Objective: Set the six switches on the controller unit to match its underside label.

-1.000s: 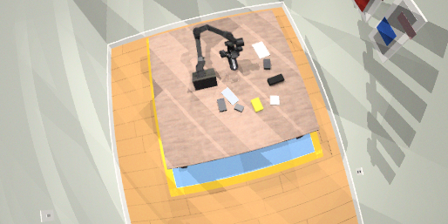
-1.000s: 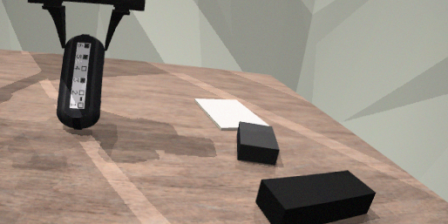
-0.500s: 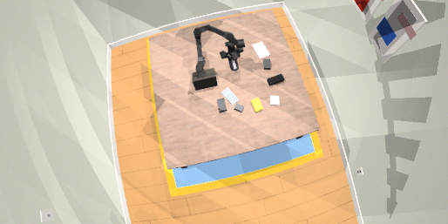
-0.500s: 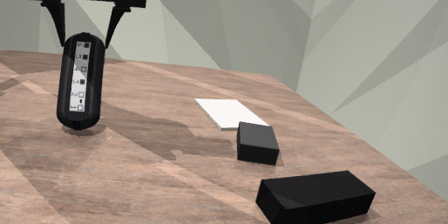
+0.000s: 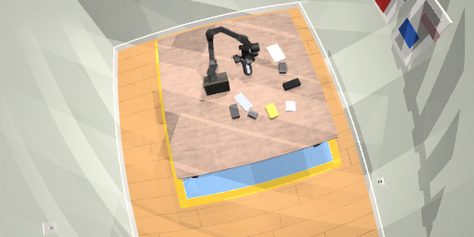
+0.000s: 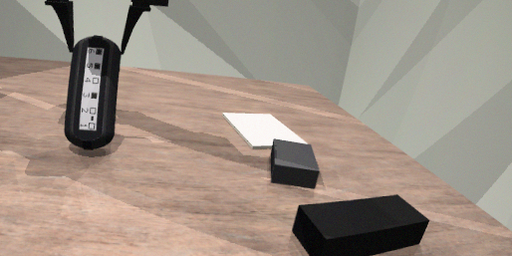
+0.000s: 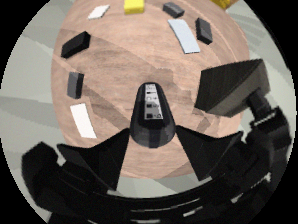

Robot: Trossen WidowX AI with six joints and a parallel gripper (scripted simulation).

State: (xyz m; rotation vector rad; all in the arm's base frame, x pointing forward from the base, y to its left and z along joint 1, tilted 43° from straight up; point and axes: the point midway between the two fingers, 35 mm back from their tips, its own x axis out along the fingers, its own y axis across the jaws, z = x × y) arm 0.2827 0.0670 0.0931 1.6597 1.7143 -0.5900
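Biggest danger first: the whole controller unit (image 5: 247, 73) (image 6: 111, 102) (image 7: 152, 137) could slip and swing. It stands steeply tilted, pinched near its upper end by the gripper (image 5: 244, 59) (image 6: 97, 52) (image 7: 152, 130), so its weight hangs low and a weak grip could let it pivot or drop on the bench (image 5: 194, 145) (image 6: 199, 206) (image 7: 110, 65). Next, the set-down: release it on its rounded end and it may topple instead of sitting flat. Smaller still, a misread, because the label (image 5: 248, 68) (image 6: 91, 89) (image 7: 153, 102) runs sideways; I make it 6, 5 and 3 filled, with 4, 2 and 1 empty. Reverse that order and the wrong rockers get pressed.

And where is it? Left side of the exterior frame, the unit's long body drops below the fingers, lower end close to the wood, though I can't tell whether it touches. The fingers stand well spread, yet they're pinching the unit's width, a tip against each side. In the wrist frame it's dead centre, between the tips, reaching up the picture with its label showing.
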